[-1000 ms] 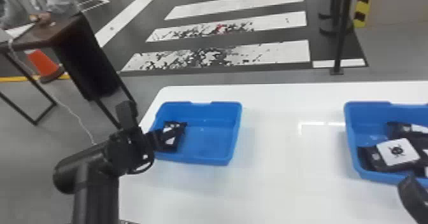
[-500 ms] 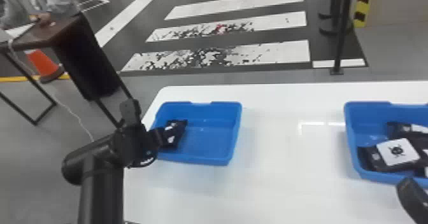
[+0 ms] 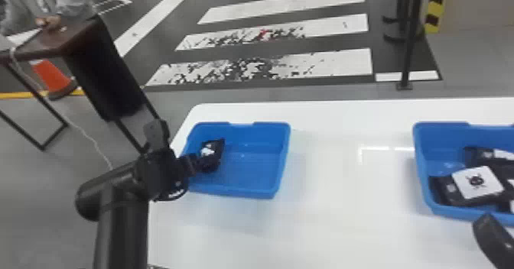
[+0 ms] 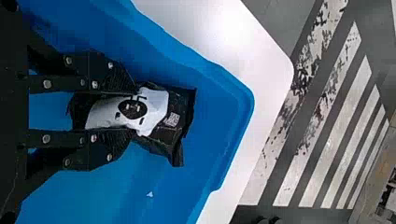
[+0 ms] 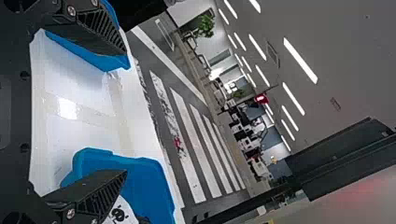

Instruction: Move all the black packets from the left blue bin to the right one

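Head view: left hand (image 3: 207, 163) grips 1 black packet (image 3: 216, 148).

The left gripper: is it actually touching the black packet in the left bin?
Touching. The left wrist view shows the left gripper with a finger pressed against each side of the black packet, no gap between.

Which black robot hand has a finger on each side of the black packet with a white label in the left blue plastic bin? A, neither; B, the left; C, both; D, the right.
B: the left hand has its fingers on opposite sides of the black packet; the right hand's stand wide apart.
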`<action>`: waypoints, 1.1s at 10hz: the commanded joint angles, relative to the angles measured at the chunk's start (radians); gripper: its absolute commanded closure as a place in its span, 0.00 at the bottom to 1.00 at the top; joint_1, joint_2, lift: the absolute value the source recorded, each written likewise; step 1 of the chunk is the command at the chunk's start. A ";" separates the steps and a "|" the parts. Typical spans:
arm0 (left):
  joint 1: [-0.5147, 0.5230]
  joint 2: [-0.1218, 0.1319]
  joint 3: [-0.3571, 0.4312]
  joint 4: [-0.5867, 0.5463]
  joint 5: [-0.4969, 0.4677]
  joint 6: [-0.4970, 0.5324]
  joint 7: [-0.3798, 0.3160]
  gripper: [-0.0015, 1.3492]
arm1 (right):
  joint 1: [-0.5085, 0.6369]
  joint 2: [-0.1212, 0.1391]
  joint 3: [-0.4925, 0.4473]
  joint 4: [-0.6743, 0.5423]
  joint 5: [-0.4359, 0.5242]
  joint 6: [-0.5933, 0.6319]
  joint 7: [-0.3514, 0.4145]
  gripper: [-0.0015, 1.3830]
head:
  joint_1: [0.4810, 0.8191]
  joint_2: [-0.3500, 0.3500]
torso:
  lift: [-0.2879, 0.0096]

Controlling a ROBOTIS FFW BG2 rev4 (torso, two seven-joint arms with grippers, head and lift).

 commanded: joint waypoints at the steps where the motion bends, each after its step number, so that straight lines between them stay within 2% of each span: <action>1: 0.010 0.001 -0.007 0.001 -0.014 -0.011 0.001 0.89 | 0.000 0.000 0.000 0.001 -0.004 0.000 0.000 0.09 | 0.63 1.00 | 0.50; 3: 0.024 0.006 -0.029 0.001 -0.028 -0.043 -0.008 0.89 | 0.000 0.000 0.000 0.001 -0.014 0.010 0.005 0.09 | 0.63 1.00 | 0.50; 6: 0.066 0.003 -0.035 -0.016 -0.010 -0.129 -0.088 0.89 | 0.005 0.000 0.000 -0.004 -0.016 0.015 0.008 0.09 | 0.63 1.00 | 0.50; 8: 0.118 -0.013 -0.045 -0.107 0.014 -0.156 -0.115 0.89 | 0.002 0.000 0.000 -0.004 -0.020 0.018 0.011 0.09 | 0.63 1.00 | 0.50; 11: 0.218 -0.022 -0.083 -0.267 0.065 -0.178 -0.164 0.89 | -0.002 0.000 0.000 -0.007 -0.022 0.025 0.014 0.09 | 0.63 0.96 | 0.50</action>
